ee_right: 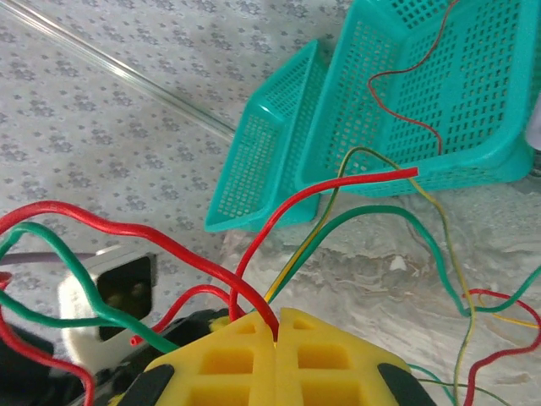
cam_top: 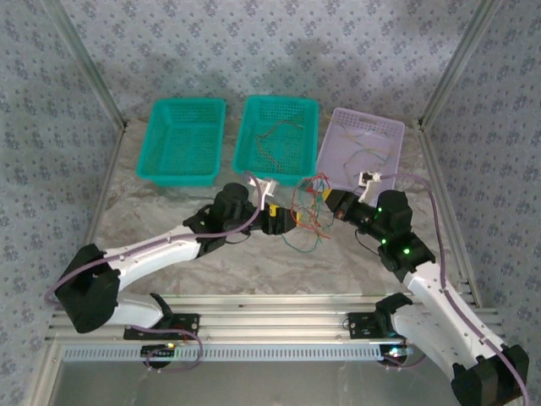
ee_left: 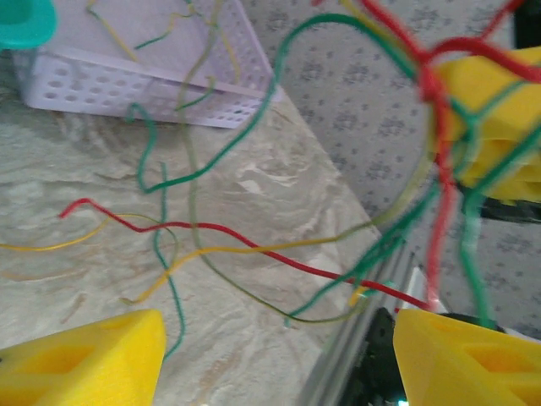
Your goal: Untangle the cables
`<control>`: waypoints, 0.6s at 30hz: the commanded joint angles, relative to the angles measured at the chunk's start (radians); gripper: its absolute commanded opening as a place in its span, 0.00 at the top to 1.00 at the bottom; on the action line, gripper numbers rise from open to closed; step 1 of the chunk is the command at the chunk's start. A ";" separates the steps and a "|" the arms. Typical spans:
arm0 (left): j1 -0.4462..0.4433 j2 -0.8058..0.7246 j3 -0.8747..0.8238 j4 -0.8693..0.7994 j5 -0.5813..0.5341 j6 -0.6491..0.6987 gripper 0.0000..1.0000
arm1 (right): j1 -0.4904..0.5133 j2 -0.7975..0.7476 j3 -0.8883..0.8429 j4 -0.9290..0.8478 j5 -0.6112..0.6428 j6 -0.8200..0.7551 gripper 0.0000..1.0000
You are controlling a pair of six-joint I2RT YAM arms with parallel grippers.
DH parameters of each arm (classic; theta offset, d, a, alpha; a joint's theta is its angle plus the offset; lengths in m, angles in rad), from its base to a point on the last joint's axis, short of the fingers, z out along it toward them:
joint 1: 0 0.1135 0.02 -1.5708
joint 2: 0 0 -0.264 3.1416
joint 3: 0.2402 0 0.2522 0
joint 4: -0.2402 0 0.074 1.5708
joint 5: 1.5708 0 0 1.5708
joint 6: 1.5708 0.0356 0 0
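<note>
Cables (cam_top: pixel 306 216), thin flexible wires in red, green, yellow and orange, hang as 1 loose knot over the middle of the pale marble-patterned table (cam_top: pixel 152 203), between the 2 grippers. In the top view the knot's long axis runs far to near. Its far end is at the right gripper's tips, and its free ends trail toward the near side, fanning out sideways.

At the far left stands the left teal plastic mesh basket (cam_top: pixel 188 101). In front of it lies a wide stretch of bare table, bounded by a slanted aluminium frame post (cam_top: pixel 84 59).

The left gripper (ee_left: pixel 279 338), with yellow block fingers, is spread wide and pinches nothing. In its wrist view, red, yellow and green strands cross the gap between the fingers.

The middle teal mesh basket (cam_top: pixel 279 99) holds a single curled strand, lying roughly far to near.

The right gripper (ee_right: pixel 277 330) has its yellow fingers pressed together, pinching red, green and yellow strands that rise out of the seam.

Just beside the middle basket, the lavender perforated basket (cam_top: pixel 369 116) has a few more strands on its floor.

A strip of bare table lies between the knot's free ends and the grooved aluminium rail (cam_top: pixel 279 309) at the near edge.
</note>
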 commanded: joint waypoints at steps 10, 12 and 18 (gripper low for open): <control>-0.010 -0.135 -0.083 -0.029 0.099 0.026 0.27 | 0.013 0.021 0.051 -0.047 0.139 -0.083 1.00; -0.010 -0.153 -0.089 -0.027 0.083 0.025 0.24 | 0.021 0.038 0.051 -0.038 0.130 -0.080 1.00; -0.011 -0.156 -0.042 -0.056 0.036 0.032 0.23 | 0.072 0.057 0.067 -0.040 0.155 -0.115 1.00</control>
